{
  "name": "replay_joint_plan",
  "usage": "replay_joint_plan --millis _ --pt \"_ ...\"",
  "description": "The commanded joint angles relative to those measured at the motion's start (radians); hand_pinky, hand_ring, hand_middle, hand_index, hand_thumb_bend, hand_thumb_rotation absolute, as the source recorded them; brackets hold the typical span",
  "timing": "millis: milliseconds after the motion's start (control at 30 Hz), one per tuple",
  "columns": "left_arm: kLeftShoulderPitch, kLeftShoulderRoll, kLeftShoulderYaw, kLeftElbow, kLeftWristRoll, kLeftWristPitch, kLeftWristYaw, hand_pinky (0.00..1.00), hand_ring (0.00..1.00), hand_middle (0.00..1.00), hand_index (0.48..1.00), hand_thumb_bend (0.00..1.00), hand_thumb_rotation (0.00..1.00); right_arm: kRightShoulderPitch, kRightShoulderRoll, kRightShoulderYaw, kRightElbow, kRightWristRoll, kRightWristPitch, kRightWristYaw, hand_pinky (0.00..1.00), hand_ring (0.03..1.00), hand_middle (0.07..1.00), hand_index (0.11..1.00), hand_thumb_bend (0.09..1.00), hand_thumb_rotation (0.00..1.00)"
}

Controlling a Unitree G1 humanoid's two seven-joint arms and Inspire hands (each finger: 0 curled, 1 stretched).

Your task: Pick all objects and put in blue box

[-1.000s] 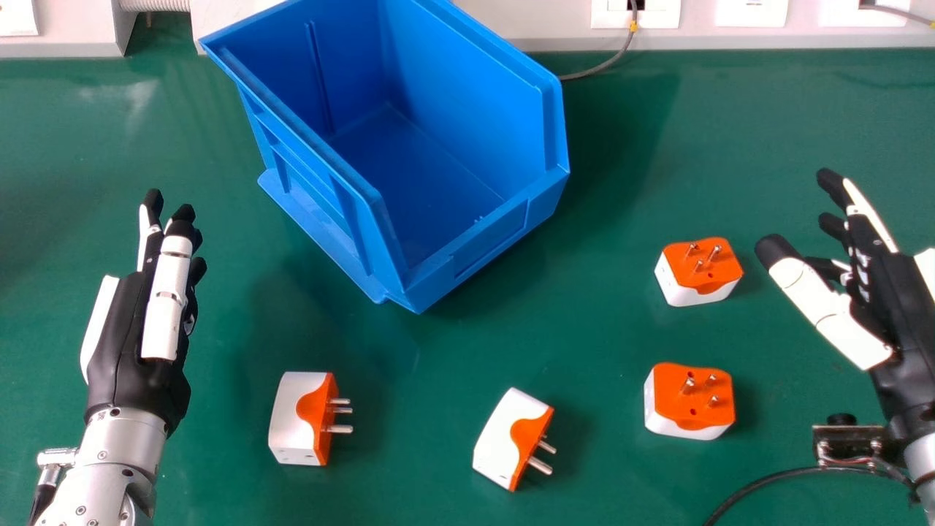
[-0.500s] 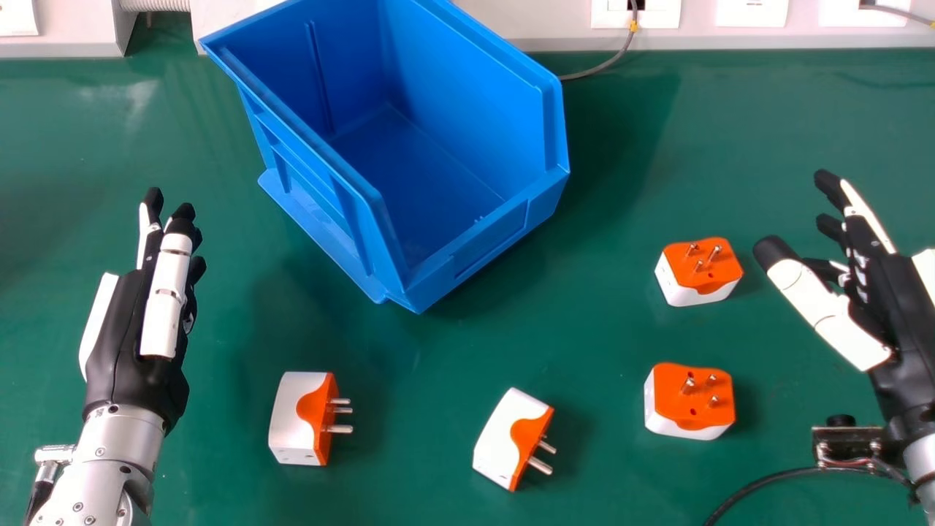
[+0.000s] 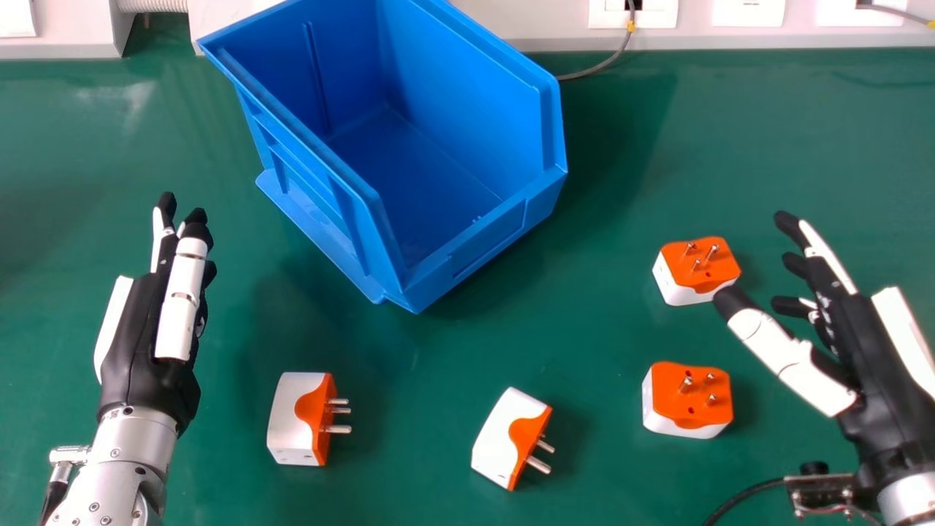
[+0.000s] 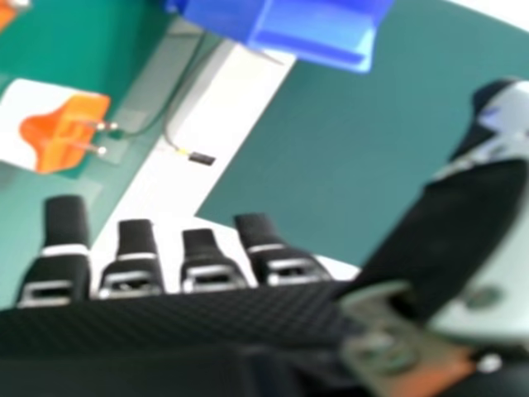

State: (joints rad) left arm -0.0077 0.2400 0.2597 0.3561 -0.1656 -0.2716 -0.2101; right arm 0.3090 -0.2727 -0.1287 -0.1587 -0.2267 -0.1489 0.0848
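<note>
In the head view, four orange-and-white plug adapters are spread on the green worktop [image 3: 409, 467], none of them in the blue box [image 3: 504, 226] yet. The box stands beyond them with its low front lip angled towards the near side, which seems handy, since things can go in over that lip from either arm. The left adapter [image 3: 310, 420] and the middle adapter [image 3: 511, 438] lie with their pins pointing sideways; the nearer right adapter [image 3: 687, 398] and the farther right adapter [image 3: 697, 270] have their pins up, leaving the bodies clear to be pinched by the sides.

My right hand [image 3: 876, 365] is just beside that right pair, empty, fingers stretched and thumb held well away from them; I judge this spread is meant to let an adapter pass between. My left hand [image 3: 142, 351] is upright at the left, out straight and holding nothing, well apart from the left adapter, so it leaves room around it.

In the right hand view, my fingertips [image 4: 211, 269] are extended and my thumb [image 4: 463, 231] stands wide, with nothing between. An adapter [image 4: 70, 124] lies past the fingertips, probably one of the right pair, though the blur keeps me from saying which.
</note>
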Motion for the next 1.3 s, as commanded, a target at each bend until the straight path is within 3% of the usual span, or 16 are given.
replay_joint_plan --millis 0,133,367,700,833,1200,1267 --pt "-0.019 0.003 0.006 0.007 -0.005 -0.027 -0.002 1.00 1.00 1.00 1.000 0.25 1.00 0.019 -0.025 0.002 -0.025 -0.041 -0.040 -0.021 0.77 0.921 0.958 0.908 0.492 0.68" --pt "-0.030 0.006 0.007 0.014 -0.010 -0.027 -0.007 1.00 1.00 1.00 1.000 0.26 1.00 0.046 -0.035 0.020 -0.035 -0.100 -0.034 -0.021 0.75 0.898 0.949 0.900 0.514 0.65" --pt "-0.023 0.014 0.009 -0.009 -0.012 -0.012 -0.008 1.00 1.00 1.00 1.000 0.29 1.00 0.074 -0.055 0.060 -0.072 -0.255 0.007 -0.034 0.74 0.897 0.945 0.894 0.573 0.66" --pt "-0.028 0.025 0.013 0.016 -0.011 -0.030 -0.018 1.00 1.00 1.00 1.000 0.35 1.00 0.077 -0.105 0.094 -0.087 -0.395 0.068 -0.020 0.77 0.912 0.956 0.917 0.618 0.71" --pt "-0.022 0.028 0.010 -0.001 0.000 -0.027 -0.007 1.00 1.00 1.00 1.000 0.39 1.00 0.070 -0.119 0.122 -0.090 -0.457 0.115 -0.005 0.79 0.919 0.963 0.927 0.649 0.73" --pt "-0.034 0.033 0.014 0.029 0.009 -0.045 -0.005 1.00 1.00 1.00 1.000 0.45 1.00 0.002 -0.133 0.217 -0.024 -0.589 0.256 0.016 0.85 0.939 0.982 0.948 0.675 0.71" --pt "-0.033 0.034 0.012 0.022 0.010 -0.041 -0.003 1.00 1.00 1.00 1.000 0.46 1.00 -0.013 -0.133 0.241 -0.010 -0.614 0.286 0.020 0.89 0.956 0.991 0.964 0.650 0.72"
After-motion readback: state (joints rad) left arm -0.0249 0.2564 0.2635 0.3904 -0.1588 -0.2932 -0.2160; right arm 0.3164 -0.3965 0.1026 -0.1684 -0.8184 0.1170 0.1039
